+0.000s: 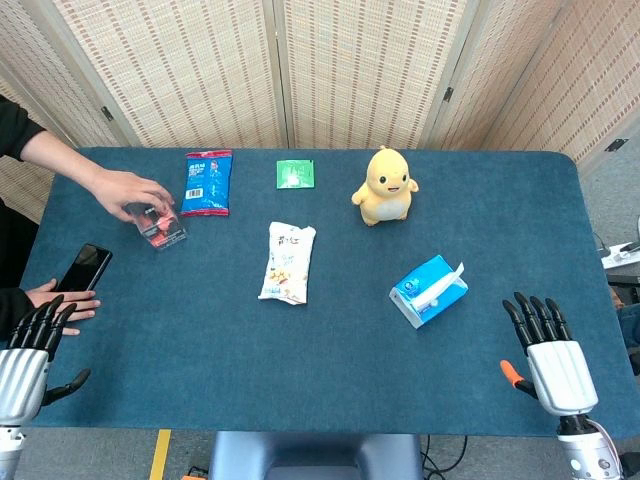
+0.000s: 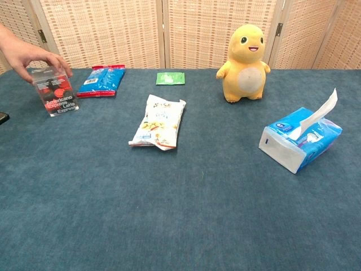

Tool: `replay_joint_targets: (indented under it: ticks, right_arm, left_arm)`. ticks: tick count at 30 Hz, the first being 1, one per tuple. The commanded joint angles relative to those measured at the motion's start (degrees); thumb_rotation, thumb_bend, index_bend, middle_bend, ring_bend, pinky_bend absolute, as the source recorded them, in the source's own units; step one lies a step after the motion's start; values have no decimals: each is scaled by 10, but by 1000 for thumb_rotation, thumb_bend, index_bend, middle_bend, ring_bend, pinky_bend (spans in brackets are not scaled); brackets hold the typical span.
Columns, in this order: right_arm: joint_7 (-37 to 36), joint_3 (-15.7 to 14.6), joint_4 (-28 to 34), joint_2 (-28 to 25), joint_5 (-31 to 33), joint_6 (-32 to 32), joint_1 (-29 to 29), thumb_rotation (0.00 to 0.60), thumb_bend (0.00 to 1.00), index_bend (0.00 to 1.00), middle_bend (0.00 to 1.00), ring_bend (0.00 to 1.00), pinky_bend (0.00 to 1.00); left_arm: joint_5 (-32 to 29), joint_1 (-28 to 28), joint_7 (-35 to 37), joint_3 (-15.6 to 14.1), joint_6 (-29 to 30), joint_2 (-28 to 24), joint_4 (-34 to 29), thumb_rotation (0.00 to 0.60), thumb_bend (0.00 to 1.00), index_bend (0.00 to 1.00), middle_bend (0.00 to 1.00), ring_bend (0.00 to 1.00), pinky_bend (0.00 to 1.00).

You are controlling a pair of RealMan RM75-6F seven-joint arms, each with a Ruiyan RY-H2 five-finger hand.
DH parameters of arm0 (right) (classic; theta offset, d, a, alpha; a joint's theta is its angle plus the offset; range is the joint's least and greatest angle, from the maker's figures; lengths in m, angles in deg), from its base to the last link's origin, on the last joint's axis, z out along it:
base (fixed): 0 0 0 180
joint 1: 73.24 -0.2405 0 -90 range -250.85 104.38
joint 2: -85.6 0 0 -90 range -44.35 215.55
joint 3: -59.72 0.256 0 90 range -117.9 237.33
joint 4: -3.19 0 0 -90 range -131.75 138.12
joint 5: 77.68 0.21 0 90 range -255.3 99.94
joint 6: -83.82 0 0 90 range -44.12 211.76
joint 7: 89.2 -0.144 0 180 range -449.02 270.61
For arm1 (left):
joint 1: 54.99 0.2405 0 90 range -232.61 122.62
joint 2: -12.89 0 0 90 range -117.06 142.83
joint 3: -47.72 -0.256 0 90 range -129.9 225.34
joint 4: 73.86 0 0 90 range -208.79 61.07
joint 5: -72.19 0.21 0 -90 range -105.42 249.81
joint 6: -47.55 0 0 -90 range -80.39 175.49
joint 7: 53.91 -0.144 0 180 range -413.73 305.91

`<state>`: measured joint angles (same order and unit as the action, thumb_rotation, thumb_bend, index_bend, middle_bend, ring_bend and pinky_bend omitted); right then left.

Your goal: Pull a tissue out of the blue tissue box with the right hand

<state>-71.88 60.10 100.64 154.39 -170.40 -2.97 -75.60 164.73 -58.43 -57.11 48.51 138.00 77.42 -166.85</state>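
Note:
The blue tissue box [image 1: 428, 290] [image 2: 300, 138] lies on the blue table, right of centre, with a white tissue [image 1: 456, 272] [image 2: 320, 110] sticking up from its slot. My right hand [image 1: 552, 358] rests near the table's front right edge, fingers stretched and apart, holding nothing, a short way to the right of and nearer than the box. My left hand [image 1: 30, 357] sits at the front left edge, fingers also spread and empty. Neither hand shows in the chest view.
A yellow plush duck [image 1: 385, 186] [image 2: 245, 63] stands behind the box. A white snack bag [image 1: 287, 262] [image 2: 159, 122], a blue packet [image 1: 208, 182] and a green sachet [image 1: 295, 174] lie further left. A person's hand [image 1: 128, 190] holds a clear box [image 2: 54, 93]; a phone [image 1: 82, 268] lies nearby.

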Motion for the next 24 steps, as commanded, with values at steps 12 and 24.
replay_joint_targets:
  ticks: [12,24]
  right_arm:
    - [-36,10,4,-14,19,50,-30,600,169,0,0,0,0]
    - [-13,66,30,-42,108,225,-152,600,159,0,42,0,0]
  left_arm:
    - [-3,-2,1,1,-5,0,-1,600,247,0,0,0,135]
    - [-6,-2,4,2,-4,-1,0,600,246,0,0,0,135]
